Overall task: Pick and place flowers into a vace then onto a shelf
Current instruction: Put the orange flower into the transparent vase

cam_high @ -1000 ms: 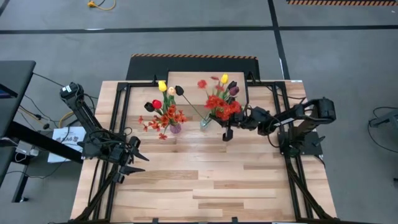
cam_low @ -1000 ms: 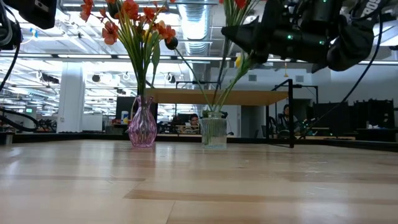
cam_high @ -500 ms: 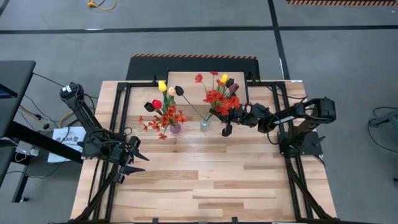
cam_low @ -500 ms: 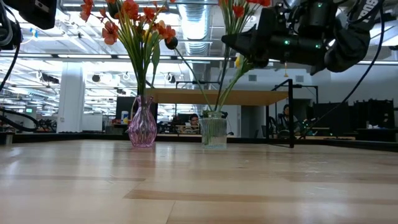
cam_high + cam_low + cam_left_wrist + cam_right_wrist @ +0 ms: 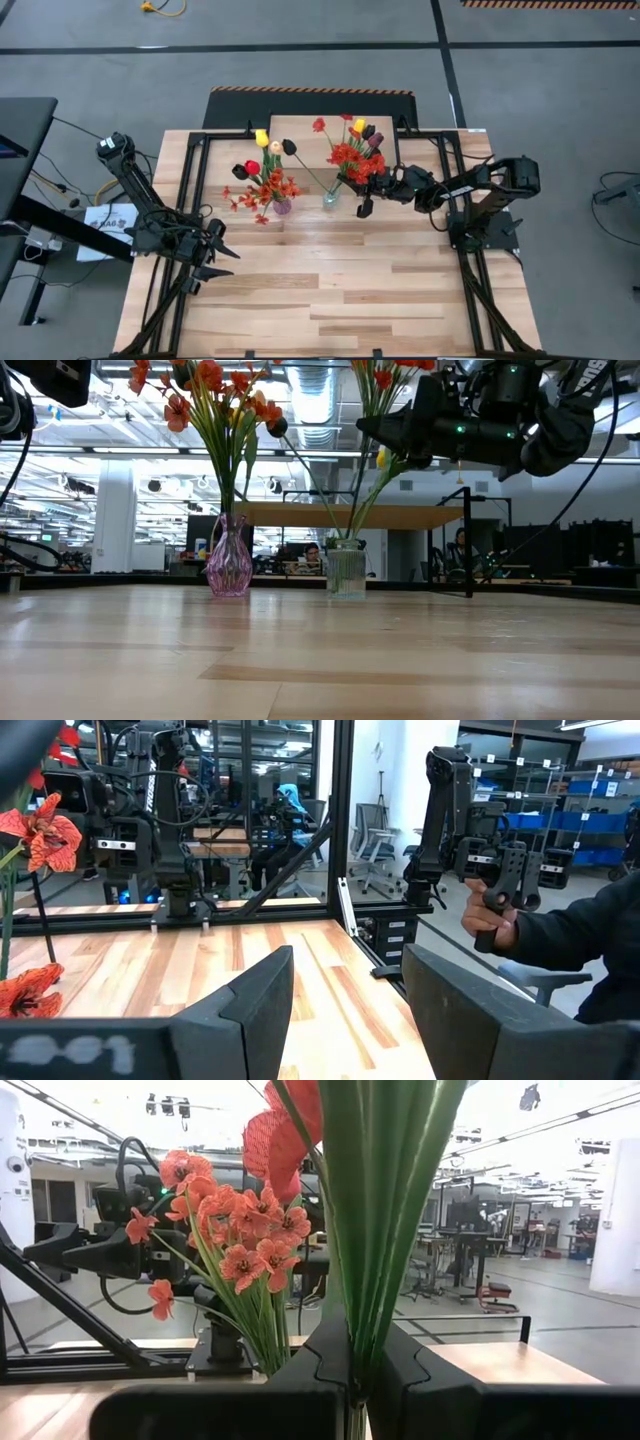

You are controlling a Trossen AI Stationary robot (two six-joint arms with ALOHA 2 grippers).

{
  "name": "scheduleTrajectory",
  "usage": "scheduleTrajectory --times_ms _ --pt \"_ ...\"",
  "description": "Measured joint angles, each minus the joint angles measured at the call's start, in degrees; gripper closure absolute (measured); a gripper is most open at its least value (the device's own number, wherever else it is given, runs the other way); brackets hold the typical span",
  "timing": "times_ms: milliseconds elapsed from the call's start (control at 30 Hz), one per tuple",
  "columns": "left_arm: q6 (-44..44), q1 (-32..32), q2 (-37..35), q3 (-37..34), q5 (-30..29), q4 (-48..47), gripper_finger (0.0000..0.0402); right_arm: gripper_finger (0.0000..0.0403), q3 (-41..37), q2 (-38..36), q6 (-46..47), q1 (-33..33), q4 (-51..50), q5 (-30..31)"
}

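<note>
The right gripper, jaws clamped on a bunch of smooth green stems, is holding the flowers whose ends are sitting in the ribbed clear glass vase; releasing gently should keep it upright. Farther left, the left gripper is waiting over the plank worktop, jaws apart. The shelf is standing behind.
</note>
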Motion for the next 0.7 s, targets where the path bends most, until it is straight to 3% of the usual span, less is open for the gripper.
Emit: scheduleTrajectory --times_ms 700 --pt "0.0 0.0 0.0 0.0 0.0 0.0 0.0223 0.0391 0.0 0.0 0.0 0.0 -0.2 0.1"
